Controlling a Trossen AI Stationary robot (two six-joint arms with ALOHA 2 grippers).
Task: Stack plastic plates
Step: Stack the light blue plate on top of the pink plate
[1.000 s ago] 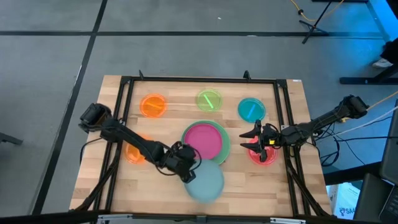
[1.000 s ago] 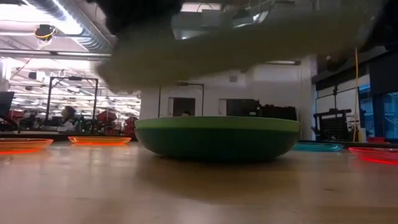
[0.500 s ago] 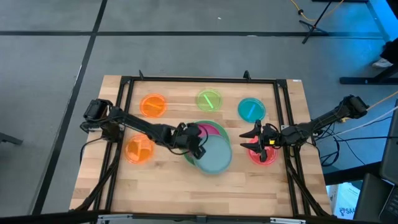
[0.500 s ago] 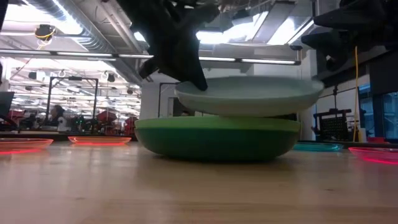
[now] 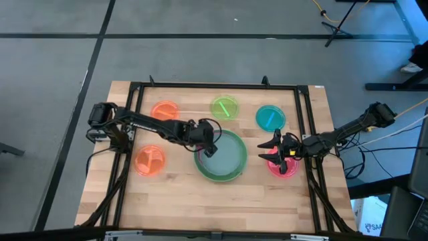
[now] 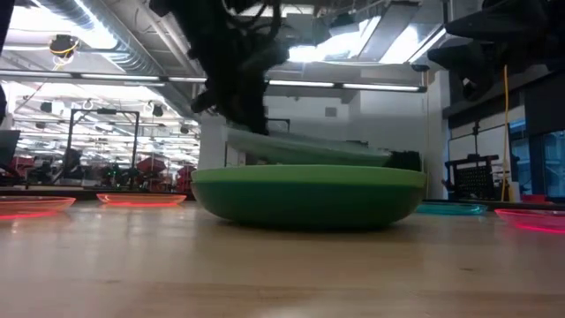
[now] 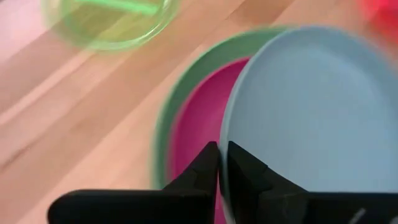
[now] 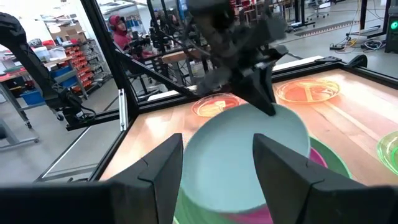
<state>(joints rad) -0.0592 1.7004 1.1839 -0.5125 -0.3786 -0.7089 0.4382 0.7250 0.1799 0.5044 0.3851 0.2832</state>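
the left gripper [image 5: 206, 142], fingers clenched on the round pale blue-grey plastic plate [image 5: 225, 155], has carried it over the magenta plate [image 7: 193, 130] inside the large green plate [image 6: 309, 194]; it only needs releasing. the right gripper [image 5: 275, 152] hovers open above the small red-pink plate [image 5: 286, 167].

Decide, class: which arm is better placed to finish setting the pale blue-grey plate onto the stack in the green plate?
Left. The left gripper already pinches the pale blue-grey plate by its rim, tilted over the magenta plate in the green plate. The right gripper hangs open near the red-pink plate.
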